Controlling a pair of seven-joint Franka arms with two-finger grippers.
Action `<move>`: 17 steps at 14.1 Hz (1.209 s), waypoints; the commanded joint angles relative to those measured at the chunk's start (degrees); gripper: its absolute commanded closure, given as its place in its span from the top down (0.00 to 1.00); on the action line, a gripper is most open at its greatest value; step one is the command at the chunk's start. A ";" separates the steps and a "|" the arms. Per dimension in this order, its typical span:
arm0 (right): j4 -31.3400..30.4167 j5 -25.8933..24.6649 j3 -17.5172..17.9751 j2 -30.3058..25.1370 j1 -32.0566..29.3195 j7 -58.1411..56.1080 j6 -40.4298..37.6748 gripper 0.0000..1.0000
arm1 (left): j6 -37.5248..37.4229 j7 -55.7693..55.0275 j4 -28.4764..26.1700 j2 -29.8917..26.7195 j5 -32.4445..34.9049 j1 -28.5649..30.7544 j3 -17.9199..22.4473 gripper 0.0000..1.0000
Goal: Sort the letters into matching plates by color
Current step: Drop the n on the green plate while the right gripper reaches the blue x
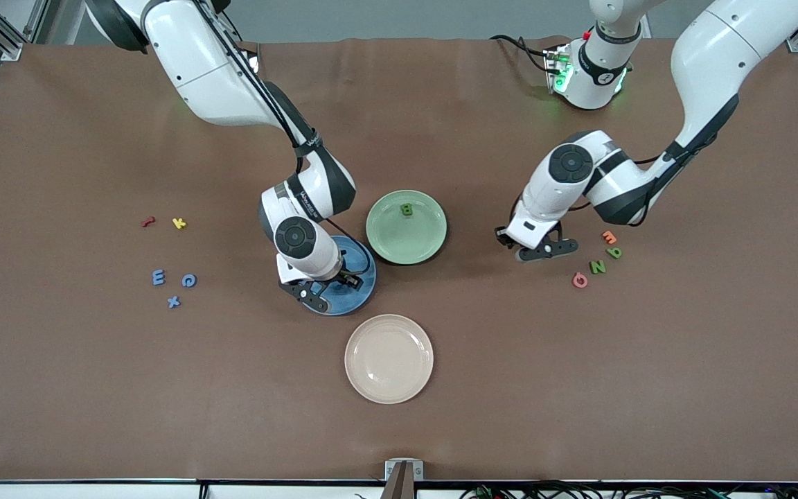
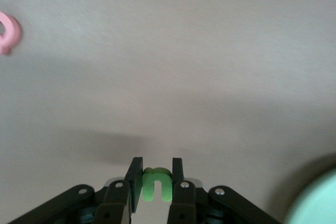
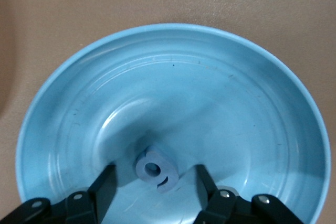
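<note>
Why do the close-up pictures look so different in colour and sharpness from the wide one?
Front view: even overhead light, soft shadows under both arms, table brown. Left wrist view: washed-out and pale, the pink letter soft-edged, the green letter in the left tool fairly sharp. Right wrist view: shiny streaks of glare on the blue plate, a shadow around the blue letter.

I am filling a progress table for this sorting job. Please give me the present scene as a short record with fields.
left hand: shut on a green letter, over bare table near the green plate
right hand: open over the blue plate, a blue letter lying between its fingers
green plate: holds one green letter B
blue letters still on table: E, O, X
beige plate: nothing in it
</note>
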 commanded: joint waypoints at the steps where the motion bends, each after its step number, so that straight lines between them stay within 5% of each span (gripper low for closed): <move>1: 0.10 1.00 -0.47 -1.20 -0.25 -0.19 -1.19 1.00 | -5.65 -5.31 6.04 0.31 -4.93 -7.37 0.05 0.20; 8: 11.88 0.30 -0.82 -3.57 -8.41 -10.45 -21.75 1.00 | -6.19 -19.99 8.61 3.03 -7.49 -18.38 0.58 0.20; 11: 9.34 -0.32 -0.99 -6.38 -15.78 -26.32 -22.46 1.00 | -5.84 -23.42 8.52 3.83 -7.05 -23.99 3.64 0.20; 14: 7.58 -8.47 -0.91 -7.89 -21.94 -36.20 -21.15 1.00 | -5.23 -25.63 8.61 5.23 -6.70 -27.17 5.76 0.20; 17: 2.59 -9.82 -0.82 -8.85 -27.39 -46.56 -13.62 1.00 | -3.21 -25.81 8.70 5.59 -6.61 -29.19 7.16 0.20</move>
